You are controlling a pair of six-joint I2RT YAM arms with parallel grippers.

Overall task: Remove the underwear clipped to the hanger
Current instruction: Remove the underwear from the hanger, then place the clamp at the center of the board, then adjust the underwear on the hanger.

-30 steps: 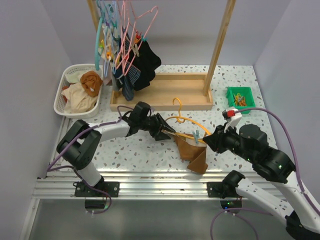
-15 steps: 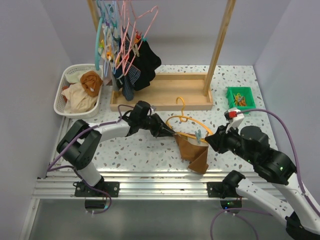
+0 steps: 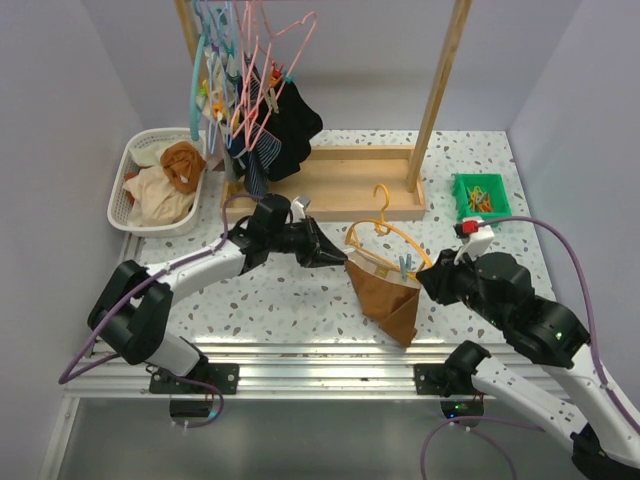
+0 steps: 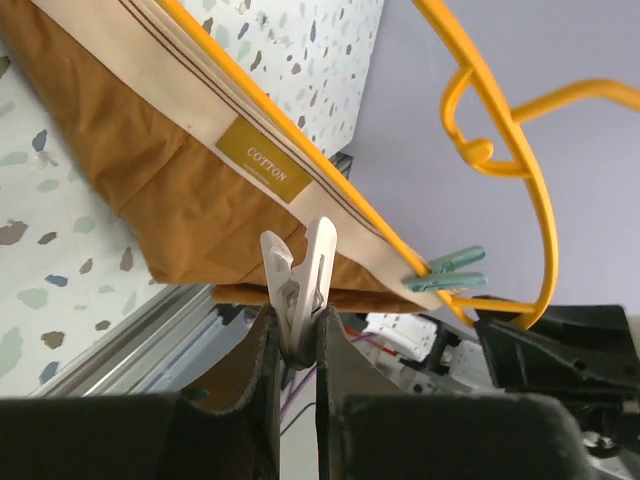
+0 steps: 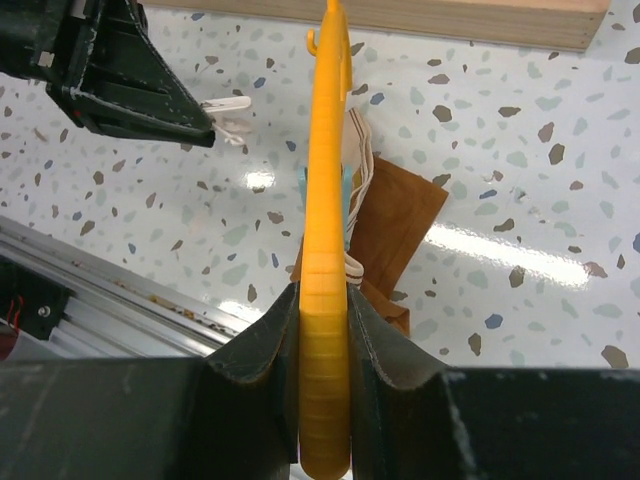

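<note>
Black underwear [image 3: 295, 125] hangs clipped to a pink hanger [image 3: 265, 90] on the rack at the back, far from both grippers. An orange hanger [image 3: 385, 232] [image 4: 500, 150] [image 5: 325, 250] is held tilted above the table, with my right gripper [image 3: 428, 283] [image 5: 325, 300] shut on its right end. An orange-brown garment [image 3: 385, 290] [image 4: 150, 170] [image 5: 395, 225] with a cream waistband hangs from it. A teal peg [image 3: 404, 266] [image 4: 450, 270] pins the right side. My left gripper [image 3: 335, 260] [image 4: 295, 330] is shut on a white clothespin [image 4: 298, 290] at the waistband's left end.
A white basket [image 3: 120, 205] of clothes stands at the back left. Dark blue striped garments [image 3: 258, 165] hang beside the black ones. The wooden rack's base [image 3: 330, 185] and post [image 3: 440, 80] cross the back. A green tray [image 3: 480, 195] of pegs sits back right.
My left gripper has closed on the white clothespin. The orange hanger with the orange-brown garment has risen and shifted right, and the left arm has drawn back and lifted.
</note>
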